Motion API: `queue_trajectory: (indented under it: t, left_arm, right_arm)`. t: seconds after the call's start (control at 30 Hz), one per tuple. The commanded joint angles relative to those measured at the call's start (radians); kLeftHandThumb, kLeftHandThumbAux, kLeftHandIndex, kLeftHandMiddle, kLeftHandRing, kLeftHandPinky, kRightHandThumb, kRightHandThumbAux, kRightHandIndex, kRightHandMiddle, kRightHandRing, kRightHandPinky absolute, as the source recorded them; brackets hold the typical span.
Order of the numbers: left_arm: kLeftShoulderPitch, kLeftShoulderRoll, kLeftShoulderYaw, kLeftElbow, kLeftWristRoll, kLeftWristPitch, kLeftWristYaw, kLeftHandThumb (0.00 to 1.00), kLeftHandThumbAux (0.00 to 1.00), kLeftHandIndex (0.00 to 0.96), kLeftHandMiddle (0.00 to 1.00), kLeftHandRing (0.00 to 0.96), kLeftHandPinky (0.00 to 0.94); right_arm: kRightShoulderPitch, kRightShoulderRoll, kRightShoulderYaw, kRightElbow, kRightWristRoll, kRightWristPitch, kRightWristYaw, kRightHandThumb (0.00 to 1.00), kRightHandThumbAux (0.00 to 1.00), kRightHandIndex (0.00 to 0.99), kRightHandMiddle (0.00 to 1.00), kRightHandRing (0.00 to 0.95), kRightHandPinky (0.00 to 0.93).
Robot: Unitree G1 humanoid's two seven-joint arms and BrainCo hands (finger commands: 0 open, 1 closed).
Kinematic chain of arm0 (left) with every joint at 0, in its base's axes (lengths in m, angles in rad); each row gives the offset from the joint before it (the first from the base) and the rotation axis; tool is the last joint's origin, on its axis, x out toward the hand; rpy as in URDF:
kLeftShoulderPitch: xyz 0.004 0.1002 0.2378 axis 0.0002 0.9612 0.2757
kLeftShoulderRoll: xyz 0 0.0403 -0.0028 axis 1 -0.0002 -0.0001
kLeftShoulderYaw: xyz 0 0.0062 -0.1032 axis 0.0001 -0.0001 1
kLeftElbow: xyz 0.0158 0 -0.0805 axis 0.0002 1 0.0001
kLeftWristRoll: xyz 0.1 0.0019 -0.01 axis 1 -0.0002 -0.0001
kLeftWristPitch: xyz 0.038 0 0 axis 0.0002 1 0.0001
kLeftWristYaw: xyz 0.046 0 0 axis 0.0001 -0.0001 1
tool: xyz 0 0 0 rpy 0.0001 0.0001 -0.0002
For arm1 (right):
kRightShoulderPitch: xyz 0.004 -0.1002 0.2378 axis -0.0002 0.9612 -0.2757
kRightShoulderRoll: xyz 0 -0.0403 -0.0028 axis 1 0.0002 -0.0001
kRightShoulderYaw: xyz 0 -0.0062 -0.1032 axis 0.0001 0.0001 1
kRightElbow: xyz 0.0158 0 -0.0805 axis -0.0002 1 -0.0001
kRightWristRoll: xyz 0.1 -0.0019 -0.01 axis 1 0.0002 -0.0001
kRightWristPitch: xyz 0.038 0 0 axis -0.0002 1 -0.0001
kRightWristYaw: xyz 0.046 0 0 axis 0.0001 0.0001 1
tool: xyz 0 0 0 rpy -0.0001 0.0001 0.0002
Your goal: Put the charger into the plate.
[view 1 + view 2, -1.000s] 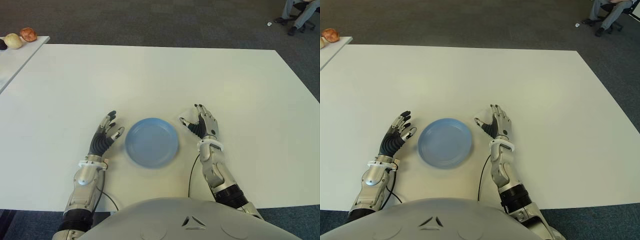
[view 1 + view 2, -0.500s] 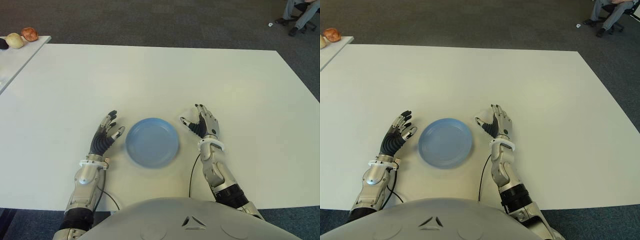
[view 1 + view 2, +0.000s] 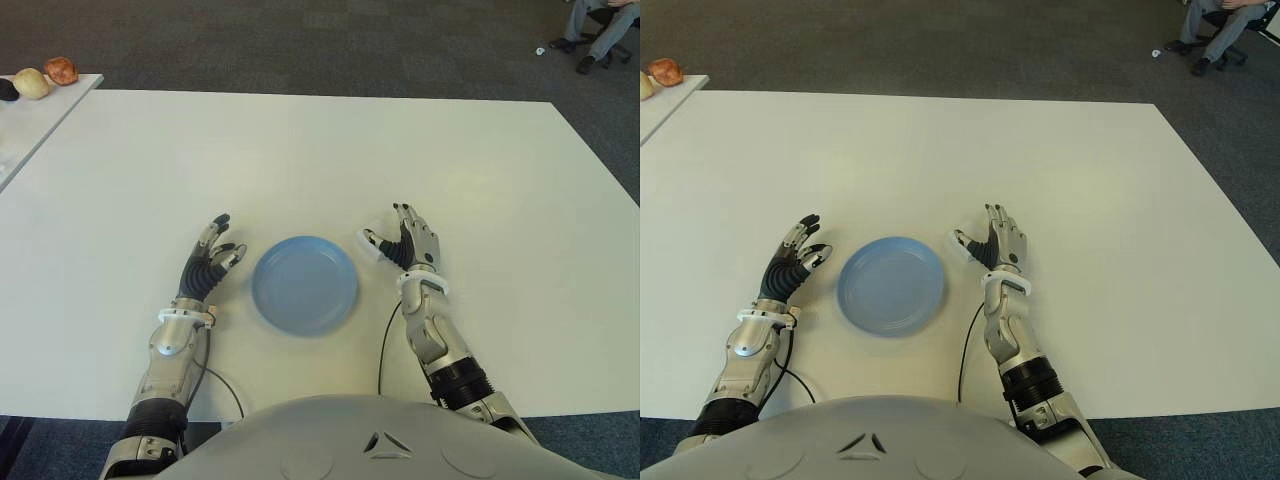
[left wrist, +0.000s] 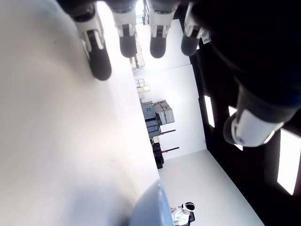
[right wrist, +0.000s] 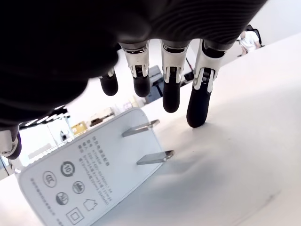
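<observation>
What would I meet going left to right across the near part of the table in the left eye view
left hand → blue plate → white charger → right hand, open beside the charger.

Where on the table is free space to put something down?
The table is bare beyond both hands and right of the right hand. It is crowded between the left hand, the plate and the charger.

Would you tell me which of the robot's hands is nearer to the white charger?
The right hand: the charger lies on the table just under its open fingers. The left hand shows beside the blue plate, on the plate's far side from the charger.
</observation>
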Motion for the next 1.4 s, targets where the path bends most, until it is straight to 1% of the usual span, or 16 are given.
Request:
queue_trajectory:
  t: [0.03, 0.3, 0.43, 0.5, 0.6, 1.03, 1.4]
  left_arm:
    - [0.022, -0.023, -0.021, 0.084, 0.007, 0.053, -0.01, 0.0, 0.583, 0.07, 0.077, 0.072, 0.087]
    - [0.011, -0.032, -0.02, 0.099, 0.006, 0.043, 0.0, 0.0, 0.577, 0.079, 0.078, 0.072, 0.092]
    - [0.014, -0.032, -0.021, 0.089, 0.008, 0.05, 0.001, 0.0, 0.574, 0.081, 0.079, 0.072, 0.09]
    - [0.016, -0.032, -0.022, 0.081, 0.009, 0.053, 0.002, 0.0, 0.574, 0.08, 0.078, 0.07, 0.087]
    - [0.018, -0.033, -0.023, 0.076, 0.008, 0.056, 0.0, 0.0, 0.573, 0.078, 0.076, 0.068, 0.083]
    - [0.022, -0.033, -0.024, 0.07, 0.009, 0.06, 0.0, 0.0, 0.571, 0.08, 0.076, 0.067, 0.071]
    - [0.022, -0.034, -0.025, 0.071, 0.012, 0.059, 0.001, 0.0, 0.576, 0.082, 0.077, 0.072, 0.075]
  right_arm:
    - [0.044, 0.007, 0.001, 0.097, 0.063, 0.006, 0.038, 0.302, 0.313, 0.0, 0.011, 0.141, 0.324]
    - [0.035, 0.004, 0.003, 0.116, 0.062, -0.006, 0.026, 0.292, 0.309, 0.0, 0.011, 0.142, 0.357]
    - [0.037, 0.001, 0.005, 0.109, 0.058, -0.006, 0.027, 0.286, 0.307, 0.0, 0.01, 0.142, 0.36]
    - [0.039, -0.001, 0.006, 0.104, 0.055, -0.006, 0.027, 0.285, 0.308, 0.0, 0.01, 0.15, 0.383]
    - [0.042, -0.004, 0.008, 0.098, 0.052, -0.005, 0.028, 0.285, 0.31, 0.0, 0.01, 0.157, 0.395]
    - [0.056, -0.017, 0.019, 0.073, 0.045, -0.007, 0.03, 0.286, 0.299, 0.0, 0.025, 0.185, 0.409]
    - [0.058, -0.03, 0.035, 0.072, 0.03, -0.008, 0.012, 0.281, 0.295, 0.0, 0.044, 0.178, 0.359]
